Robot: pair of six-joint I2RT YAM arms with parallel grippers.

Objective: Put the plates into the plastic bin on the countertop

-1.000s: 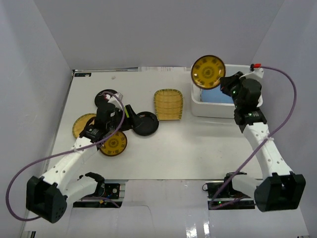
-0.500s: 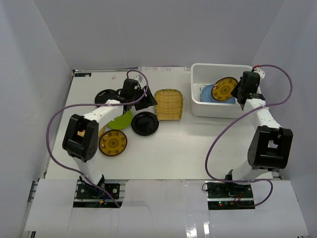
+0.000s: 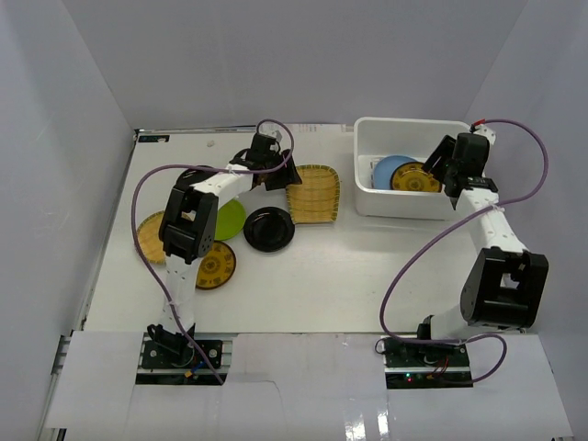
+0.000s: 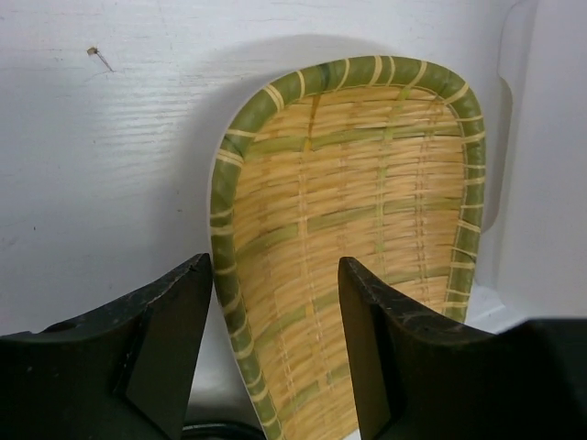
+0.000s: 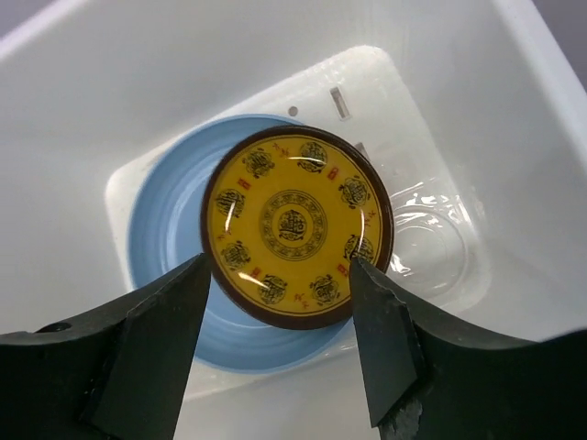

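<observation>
**Two plates lie in the bin, the bamboo one is next**

The right claw (image 5: 278,275) hangs over the plastic bin (image 3: 404,207) with its jaws spread and nothing between them. Below it the yellow patterned plate (image 5: 296,225) lies flat on the light blue plate (image 5: 165,238), both on the bin floor. That delivery looks finished. The right arm's next move is probably to lift out over the rim without knocking the stack.

The left claw (image 4: 275,275) is also released. It sits low at the near left edge of the woven bamboo plate (image 4: 367,183), with the green-bound rim running up between its two fingers. I cannot tell whether either finger touches the rim. This looks like the approach to a pick. The claw would need to clench on the thin rim and tilt the plate off the desk (image 3: 349,266).

A black plate (image 3: 268,230), a lime green plate (image 3: 230,219) and a second yellow plate (image 3: 211,266) wait on the desk, well apart from the bin.
</observation>
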